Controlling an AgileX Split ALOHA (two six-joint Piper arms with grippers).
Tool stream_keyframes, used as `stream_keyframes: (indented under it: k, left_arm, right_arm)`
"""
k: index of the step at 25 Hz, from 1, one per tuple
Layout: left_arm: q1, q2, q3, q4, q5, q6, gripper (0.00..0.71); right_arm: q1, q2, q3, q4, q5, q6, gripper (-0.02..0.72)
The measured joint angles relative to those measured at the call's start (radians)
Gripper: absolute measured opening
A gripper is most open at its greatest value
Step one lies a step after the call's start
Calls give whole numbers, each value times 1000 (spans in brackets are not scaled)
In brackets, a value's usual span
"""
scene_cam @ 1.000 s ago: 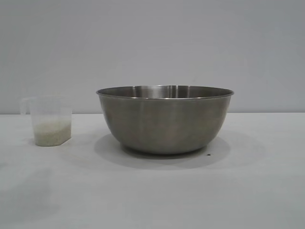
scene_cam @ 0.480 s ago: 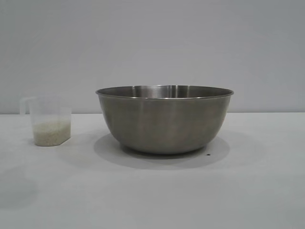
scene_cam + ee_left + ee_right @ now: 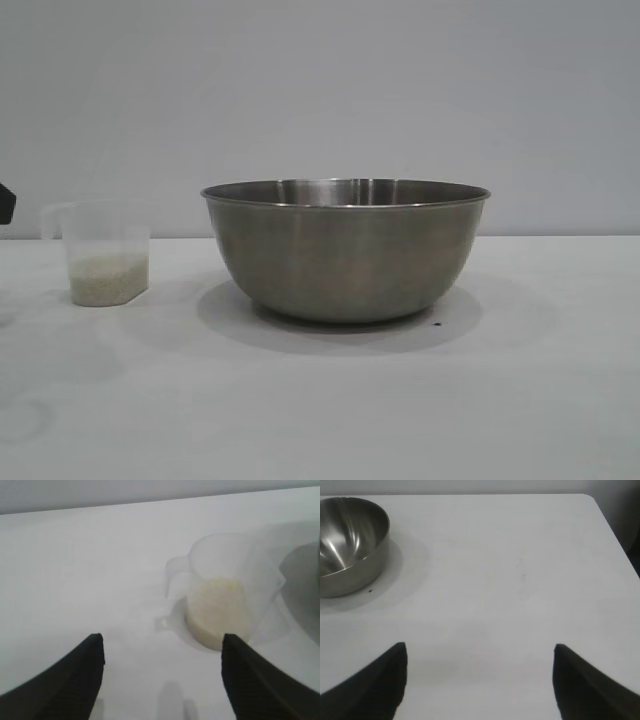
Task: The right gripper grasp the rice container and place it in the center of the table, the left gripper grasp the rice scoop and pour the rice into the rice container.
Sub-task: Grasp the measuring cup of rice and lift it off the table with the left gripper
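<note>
Both claw fingers [image 3: 75,680] stand apart near the rice scoop [image 3: 225,595].

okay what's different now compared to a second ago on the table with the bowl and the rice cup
The left gripper has come into the exterior view: a black tip now shows at the left edge, beside the rice scoop. Its fingers are spread and hold nothing; the scoop is not yet grasped. The scoop, its rice and the rice container have not moved. The right gripper is open, away from the container.
</note>
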Motion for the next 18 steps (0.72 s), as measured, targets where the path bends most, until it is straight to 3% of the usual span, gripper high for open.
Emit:
stream_keyframes:
  k: [5,18]
  left_arm:
    - [0,37,-40,0,0,6,221]
    - [0,78,-93,0,0,13,237]
  right_arm:
    - [0,0,0,0,0,0,512]
    - [0,0,0,0,0,0,512]
